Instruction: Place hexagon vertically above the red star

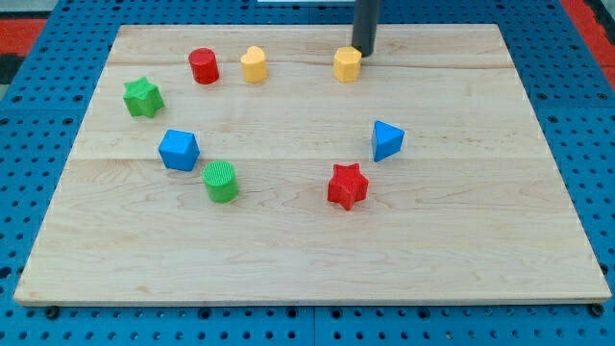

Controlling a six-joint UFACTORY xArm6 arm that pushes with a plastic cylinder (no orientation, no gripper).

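Observation:
The yellow hexagon [347, 64] sits near the view's top, almost straight above the red star [348, 185], which lies lower in the middle of the wooden board [307, 259]. My tip [364, 53] is down at the hexagon's upper right edge, touching it or nearly so. The rod rises out of the view's top.
A blue triangular block [386, 140] lies up and right of the red star. A second yellow block [254, 64] and a red cylinder [203, 66] stand at the top left. A green star [142, 97], a blue cube [179, 150] and a green cylinder [220, 181] are on the left.

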